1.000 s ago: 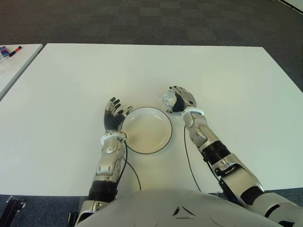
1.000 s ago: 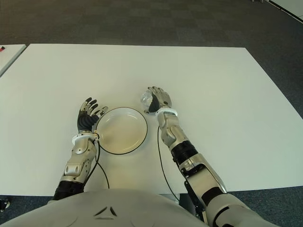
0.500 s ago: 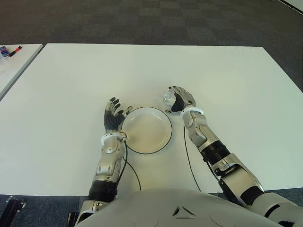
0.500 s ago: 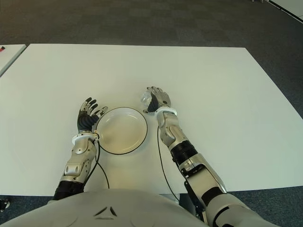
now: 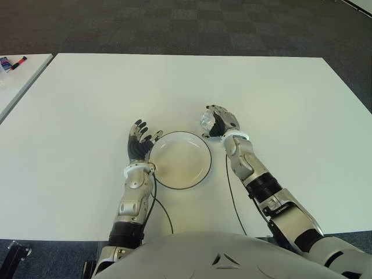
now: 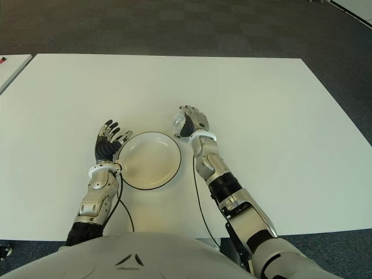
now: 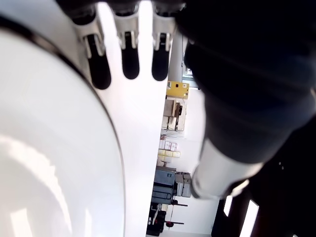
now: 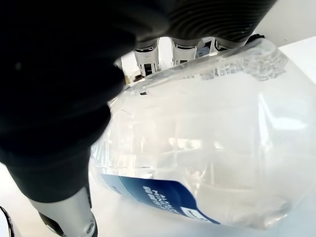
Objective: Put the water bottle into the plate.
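A clear water bottle (image 5: 207,122) with a blue label (image 8: 153,194) is within my open right hand (image 5: 220,122), whose fingers are not closed on it, just beyond the far right rim of the plate. The white plate (image 5: 181,160) with a dark rim sits on the white table in front of me and holds nothing. My left hand (image 5: 138,145) shows at the plate's left edge, fingers spread and holding nothing; its wrist view shows the plate rim (image 7: 106,118) close by.
The white table (image 5: 87,99) spreads wide on all sides. A second table (image 5: 17,72) with small items at its far corner stands to the left. Dark carpet lies beyond. A thin black cable (image 5: 160,204) runs along my left forearm.
My right hand at the bottle has barely moved. The left hand has not moved.
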Controlling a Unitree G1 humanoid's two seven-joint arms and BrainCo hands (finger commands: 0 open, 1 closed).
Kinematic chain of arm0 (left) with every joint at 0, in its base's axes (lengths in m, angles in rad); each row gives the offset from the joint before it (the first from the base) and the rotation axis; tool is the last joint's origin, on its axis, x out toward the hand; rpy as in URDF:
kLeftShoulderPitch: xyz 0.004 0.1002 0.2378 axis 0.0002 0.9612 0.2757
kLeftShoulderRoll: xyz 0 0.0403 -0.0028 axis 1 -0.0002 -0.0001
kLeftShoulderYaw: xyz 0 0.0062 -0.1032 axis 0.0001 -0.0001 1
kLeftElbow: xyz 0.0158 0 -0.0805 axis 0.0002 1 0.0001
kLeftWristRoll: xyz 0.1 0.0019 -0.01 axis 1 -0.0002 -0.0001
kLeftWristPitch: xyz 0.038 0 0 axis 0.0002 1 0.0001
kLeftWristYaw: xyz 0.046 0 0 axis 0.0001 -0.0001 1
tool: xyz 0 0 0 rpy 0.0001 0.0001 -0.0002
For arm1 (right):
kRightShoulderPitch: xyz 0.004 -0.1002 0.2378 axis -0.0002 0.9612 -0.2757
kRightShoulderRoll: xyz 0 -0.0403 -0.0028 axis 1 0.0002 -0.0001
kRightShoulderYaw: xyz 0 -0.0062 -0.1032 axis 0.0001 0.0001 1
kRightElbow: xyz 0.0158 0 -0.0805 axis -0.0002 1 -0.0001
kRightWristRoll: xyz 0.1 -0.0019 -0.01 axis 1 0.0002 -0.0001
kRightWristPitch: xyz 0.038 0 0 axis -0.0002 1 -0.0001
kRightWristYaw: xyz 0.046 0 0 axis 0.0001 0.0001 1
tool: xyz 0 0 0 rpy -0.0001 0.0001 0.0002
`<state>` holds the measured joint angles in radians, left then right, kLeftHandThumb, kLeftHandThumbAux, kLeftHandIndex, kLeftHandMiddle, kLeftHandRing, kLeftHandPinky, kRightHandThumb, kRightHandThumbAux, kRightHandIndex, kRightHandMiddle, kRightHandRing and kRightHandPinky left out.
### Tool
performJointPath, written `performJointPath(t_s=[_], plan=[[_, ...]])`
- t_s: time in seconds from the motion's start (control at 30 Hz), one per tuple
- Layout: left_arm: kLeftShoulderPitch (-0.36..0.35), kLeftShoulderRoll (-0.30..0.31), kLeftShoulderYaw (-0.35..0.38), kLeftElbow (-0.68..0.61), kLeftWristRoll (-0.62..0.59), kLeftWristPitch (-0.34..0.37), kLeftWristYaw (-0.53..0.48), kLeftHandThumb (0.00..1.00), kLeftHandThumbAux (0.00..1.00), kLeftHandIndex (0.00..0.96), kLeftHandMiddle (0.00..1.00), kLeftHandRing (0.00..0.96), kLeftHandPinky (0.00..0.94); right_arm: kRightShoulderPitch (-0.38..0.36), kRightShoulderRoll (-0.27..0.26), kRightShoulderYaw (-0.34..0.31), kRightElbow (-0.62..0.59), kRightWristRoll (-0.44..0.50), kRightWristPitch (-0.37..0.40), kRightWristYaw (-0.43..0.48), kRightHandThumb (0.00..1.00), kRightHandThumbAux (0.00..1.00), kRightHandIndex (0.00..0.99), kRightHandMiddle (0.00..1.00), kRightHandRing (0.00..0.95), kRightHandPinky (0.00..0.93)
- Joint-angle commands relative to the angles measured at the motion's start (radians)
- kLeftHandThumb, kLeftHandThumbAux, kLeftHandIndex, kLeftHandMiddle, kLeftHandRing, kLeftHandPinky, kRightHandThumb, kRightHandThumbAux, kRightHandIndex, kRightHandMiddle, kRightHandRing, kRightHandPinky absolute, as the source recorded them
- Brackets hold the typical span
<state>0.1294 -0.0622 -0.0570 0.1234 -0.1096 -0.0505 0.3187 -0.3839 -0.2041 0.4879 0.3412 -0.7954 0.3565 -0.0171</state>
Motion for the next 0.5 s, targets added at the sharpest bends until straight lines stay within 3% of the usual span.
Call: performJointPath(t_s=[0.03,0.5], plan=[[-0.003,-0.073,-0.001,0.018,-0.002,0.013,-0.003,0.059,0.903,0.148,0.176,0.163,0.196,0.0,0.003,-0.007,-0.008,0.004,0.017,0.009,1.0,0.837,0.0,0.0,0.0,0.0],[-0.005,-0.076,0.0,0.016,-0.002,0.018,0.001,0.054,0.905,0.146,0.176,0.16,0.189,-0.003,-0.004,-0.007,-0.016,0.012,0.013,0.037,1.0,0.831,0.0,0.0,0.0,0.0]])
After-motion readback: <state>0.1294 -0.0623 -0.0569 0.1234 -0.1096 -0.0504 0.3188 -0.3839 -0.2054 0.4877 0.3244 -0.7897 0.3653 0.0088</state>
